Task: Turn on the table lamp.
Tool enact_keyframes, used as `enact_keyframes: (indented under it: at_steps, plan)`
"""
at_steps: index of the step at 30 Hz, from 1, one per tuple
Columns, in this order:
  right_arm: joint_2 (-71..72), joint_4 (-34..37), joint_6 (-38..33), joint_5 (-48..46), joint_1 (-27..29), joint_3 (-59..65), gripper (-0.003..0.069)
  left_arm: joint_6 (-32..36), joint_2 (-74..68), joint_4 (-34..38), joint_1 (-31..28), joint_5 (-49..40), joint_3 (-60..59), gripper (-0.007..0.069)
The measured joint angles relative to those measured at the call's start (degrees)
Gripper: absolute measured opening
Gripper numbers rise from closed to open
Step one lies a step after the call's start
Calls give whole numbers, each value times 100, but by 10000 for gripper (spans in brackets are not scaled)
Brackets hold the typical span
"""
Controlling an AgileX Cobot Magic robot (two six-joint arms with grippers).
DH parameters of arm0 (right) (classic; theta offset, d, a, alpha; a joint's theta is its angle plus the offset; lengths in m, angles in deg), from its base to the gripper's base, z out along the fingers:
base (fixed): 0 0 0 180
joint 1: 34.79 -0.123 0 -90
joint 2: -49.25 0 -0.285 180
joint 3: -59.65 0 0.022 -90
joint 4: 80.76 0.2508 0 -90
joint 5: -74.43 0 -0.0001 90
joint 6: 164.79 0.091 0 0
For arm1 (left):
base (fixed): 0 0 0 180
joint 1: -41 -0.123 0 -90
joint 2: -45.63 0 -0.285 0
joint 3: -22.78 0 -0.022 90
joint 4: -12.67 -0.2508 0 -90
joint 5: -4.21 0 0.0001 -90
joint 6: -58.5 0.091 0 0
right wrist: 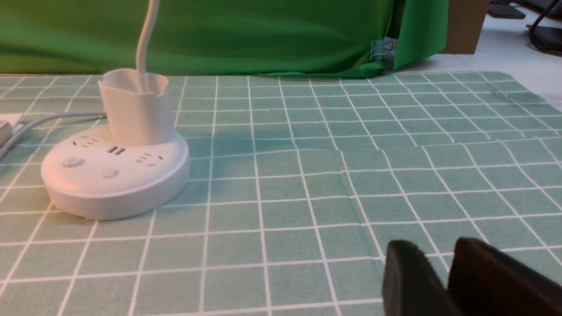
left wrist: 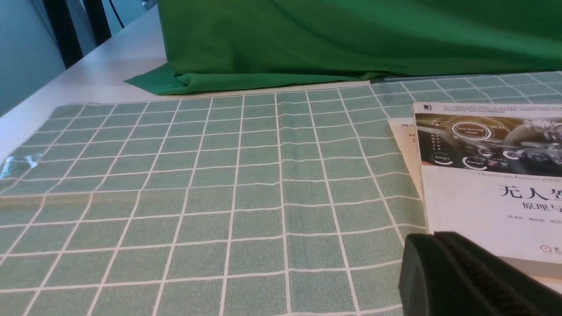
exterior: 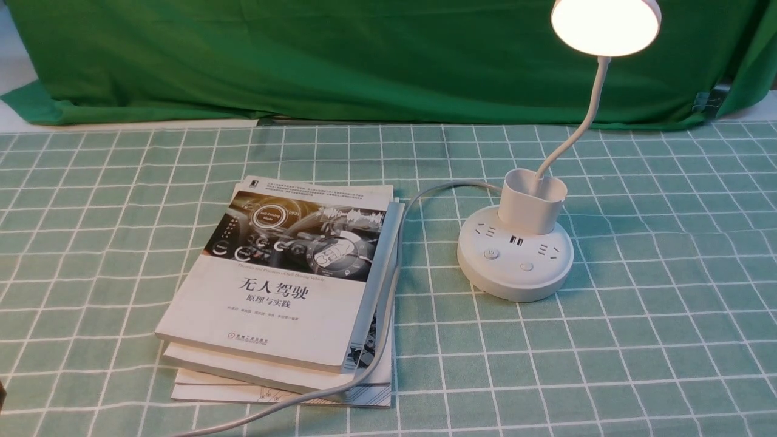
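Note:
The table lamp point(exterior: 516, 267) stands right of centre on the checked cloth. Its round head point(exterior: 605, 24) glows warm white above the thin gooseneck and the cup-shaped holder point(exterior: 533, 200). Two buttons and the sockets show on the puck base point(right wrist: 114, 175). Its white cord point(exterior: 388, 303) runs off along the books to the front edge. Neither gripper shows in the front view. My right gripper point(right wrist: 434, 250) hovers low over the cloth, well to the right of the base, open with nothing between its fingers. My left gripper point(left wrist: 434, 239) is shut, empty, held up short of the books.
A stack of books point(exterior: 285, 285) lies left of the lamp, with the cord against its right edge. A green backdrop cloth point(exterior: 364, 60) hangs along the far side of the table. The checked tablecloth point(exterior: 607, 364) covers the surface.

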Motion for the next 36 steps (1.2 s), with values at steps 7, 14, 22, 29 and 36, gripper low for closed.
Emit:
enact_keyframes:
  at_steps: [7,14,22,29,36]
  plan:
    - [0,0,-5,-8,0,0,232,0,0,0,0,0,0,21]
    - [0,0,-5,-20,0,0,237,0,0,0,0,0,0,21]
    - [0,0,1,-20,0,0,237,0,0,0,0,0,0,21]
    - [0,0,1,-20,0,0,238,0,0,0,0,0,0,21]
    - [0,0,1,-20,0,0,238,0,0,0,0,0,0,21]
